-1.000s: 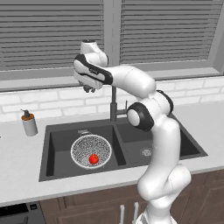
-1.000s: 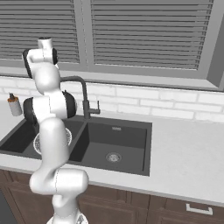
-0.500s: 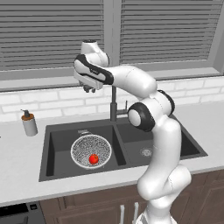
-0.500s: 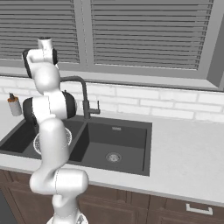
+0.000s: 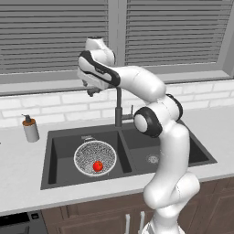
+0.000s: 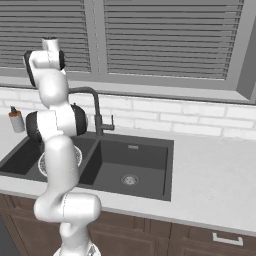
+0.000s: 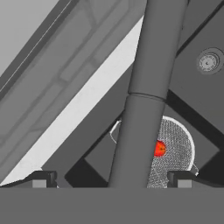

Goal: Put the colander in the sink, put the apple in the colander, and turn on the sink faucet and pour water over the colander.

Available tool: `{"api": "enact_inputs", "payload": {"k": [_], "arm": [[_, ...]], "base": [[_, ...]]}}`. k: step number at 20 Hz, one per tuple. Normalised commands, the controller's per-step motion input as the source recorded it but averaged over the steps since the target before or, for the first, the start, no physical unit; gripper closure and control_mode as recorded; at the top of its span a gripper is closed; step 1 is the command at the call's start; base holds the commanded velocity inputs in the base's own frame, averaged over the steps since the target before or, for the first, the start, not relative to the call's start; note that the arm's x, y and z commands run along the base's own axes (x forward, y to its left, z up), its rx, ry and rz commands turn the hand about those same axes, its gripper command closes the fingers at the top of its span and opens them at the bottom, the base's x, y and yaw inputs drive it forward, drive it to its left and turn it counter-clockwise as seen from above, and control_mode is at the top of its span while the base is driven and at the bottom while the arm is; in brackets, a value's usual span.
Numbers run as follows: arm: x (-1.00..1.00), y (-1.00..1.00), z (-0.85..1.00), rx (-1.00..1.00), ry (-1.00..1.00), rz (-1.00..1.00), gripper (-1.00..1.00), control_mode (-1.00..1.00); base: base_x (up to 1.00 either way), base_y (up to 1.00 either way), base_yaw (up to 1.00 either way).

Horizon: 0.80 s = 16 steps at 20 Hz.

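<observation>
Window blinds and white brick tile back a pale table [image 5: 18, 183] in the left base view, with the dark sink [image 5: 64, 180] sunk into it. At 9 o'clock of the divider sits the colander [image 5: 95, 157], apple [image 5: 97, 166] inside. Up high, the pincer [image 5: 93, 91] hangs by the sink faucet [image 5: 118, 107] top.

Right base view: faucet [image 6: 95, 112] rises behind the sink [image 6: 145, 167], soap bottle [image 6: 16, 120] at 9 o'clock.

Hand view: pincer [image 7: 111, 178] tips spread wide apart, holding nothing, faucet spout [image 7: 144, 100] running between them, apple [image 7: 159, 148] and colander [image 7: 177, 148] below.

In the right base view the arm hides most of the colander [image 6: 77, 155]. In the hand view the sink faucet [image 7: 146, 94] covers the colander's left part and runs off the top edge.
</observation>
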Motion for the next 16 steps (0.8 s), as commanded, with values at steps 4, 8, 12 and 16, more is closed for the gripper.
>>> {"api": "enact_inputs", "payload": {"k": [4,8,12,16], "arm": [[-0.37,0.00,0.25,0.02,0.11,0.00,-1.00,-1.00],[-0.52,0.00,0.23,0.07,0.05,0.00,-1.00,-1.00],[-0.55,-0.02,0.28,0.03,0.02,0.00,-1.00,-1.00],[-0.69,-0.10,0.19,0.00,0.04,0.00,-1.00,-1.00]], "base": [[0.00,0.00,0.00],[0.00,0.00,0.00],[0.00,0.00,0.00],[0.00,0.00,0.00]]}}
